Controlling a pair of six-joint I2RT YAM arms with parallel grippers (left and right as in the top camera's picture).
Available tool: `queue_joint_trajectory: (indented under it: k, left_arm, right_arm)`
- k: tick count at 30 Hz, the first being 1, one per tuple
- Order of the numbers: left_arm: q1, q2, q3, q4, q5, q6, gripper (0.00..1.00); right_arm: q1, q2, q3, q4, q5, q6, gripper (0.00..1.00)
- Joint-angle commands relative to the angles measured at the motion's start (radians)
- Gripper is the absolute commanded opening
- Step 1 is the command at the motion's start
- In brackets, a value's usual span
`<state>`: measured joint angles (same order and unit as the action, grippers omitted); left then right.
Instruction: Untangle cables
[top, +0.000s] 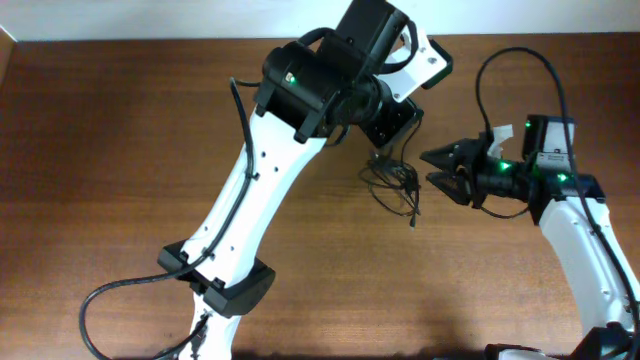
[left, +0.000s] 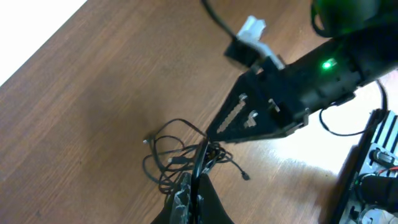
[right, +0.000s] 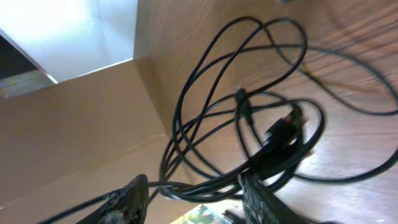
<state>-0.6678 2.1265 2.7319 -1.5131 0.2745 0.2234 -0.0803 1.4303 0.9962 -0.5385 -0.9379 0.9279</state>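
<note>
The cables (top: 395, 180) hang as a small knotted bundle of thin black cords from my left gripper, above the wooden table, right of centre. My left gripper (top: 384, 148) sits at the bundle's far side; in the left wrist view it (left: 194, 182) is shut on a strand rising from the cables (left: 177, 155). My right gripper (top: 432, 170) points left at the bundle, and its black fingers (left: 249, 118) reach to the knot's edge. In the right wrist view the jaws stand apart, with several strands of the cables (right: 249, 118) running across the right gripper (right: 196, 194). One loose plug (left: 246, 177) hangs beside the knot.
The left arm's white link (top: 250, 200) crosses the table diagonally from the front left, with a thick black arm cable (top: 105, 295) looping beside its base. The table's far edge (top: 150, 40) meets a white wall. Dark equipment (left: 373, 168) stands beyond the table's near edge.
</note>
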Motion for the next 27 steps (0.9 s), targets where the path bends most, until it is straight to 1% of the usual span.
queue_joint_trajectory:
  k: [1,4,6,8,14,18,19,21,22,24,27]
  left_arm:
    - [-0.006,0.002,-0.003,0.002,0.021,0.018,0.0]
    - [-0.006,0.003,-0.003,0.002,0.021,0.018,0.0]
    - [-0.007,0.003,-0.003,0.002,0.022,0.017,0.0]
    - [-0.009,0.003,-0.003,0.001,0.023,0.017,0.0]
    - [-0.017,0.003,-0.003,0.002,0.026,0.009,0.0]
    - [-0.019,0.003,-0.003,0.014,0.025,-0.029,0.0]
    - [-0.019,0.003,-0.003,0.018,0.016,-0.04,0.0]
    - [-0.019,0.003,-0.003,0.024,-0.042,-0.081,0.0]
    - [-0.019,0.003,-0.003,0.025,-0.061,-0.089,0.0]
    - [-0.019,0.003,-0.003,0.029,-0.117,-0.121,0.0]
    - [-0.017,0.003,-0.003,0.036,-0.122,-0.133,0.0]
  right_arm:
    - [0.062,-0.015,0.012,0.007,0.057,0.087,0.49]
    - [0.109,-0.015,0.012,0.005,0.087,0.093,0.45]
    - [0.126,-0.015,0.012,0.005,0.1,0.13,0.44]
    - [0.137,-0.015,0.012,0.005,0.145,0.155,0.41]
    - [0.164,-0.01,0.012,0.005,0.211,0.167,0.33]
    - [0.197,0.015,0.012,-0.003,0.246,0.175,0.19]
    - [0.203,0.022,0.011,-0.012,0.257,0.169,0.14]
    - [0.211,0.034,0.008,-0.036,0.289,0.142,0.06]
    - [0.215,0.038,0.005,-0.056,0.309,0.133,0.04]
    - [0.219,0.043,-0.013,-0.09,0.362,0.099,0.04]
    - [0.219,0.043,-0.043,-0.112,0.414,0.097,0.04]
